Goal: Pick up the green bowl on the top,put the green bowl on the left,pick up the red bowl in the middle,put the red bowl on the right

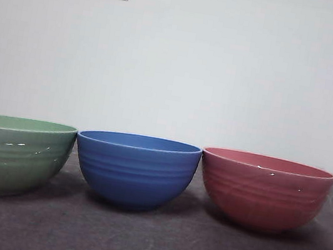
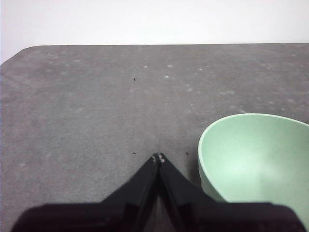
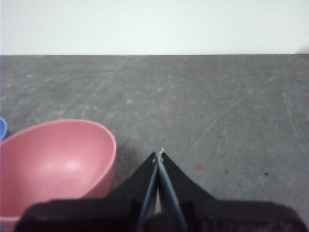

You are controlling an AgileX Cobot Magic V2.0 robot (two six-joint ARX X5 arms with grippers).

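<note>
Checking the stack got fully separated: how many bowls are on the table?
3, side by side in a row: green bowl left, blue bowl middle, red bowl right. None stacked or visibly hidden.

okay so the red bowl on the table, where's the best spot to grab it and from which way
Probably the rim. The red bowl stands upright and open, with a thin lip and curved, glossy sides that jaws would likely slip on. Come down from above with one jaw inside and one outside the wall. Its side away from the blue bowl looks safest, since the two rims nearly touch. The right gripper, shut, is beside it.
</note>
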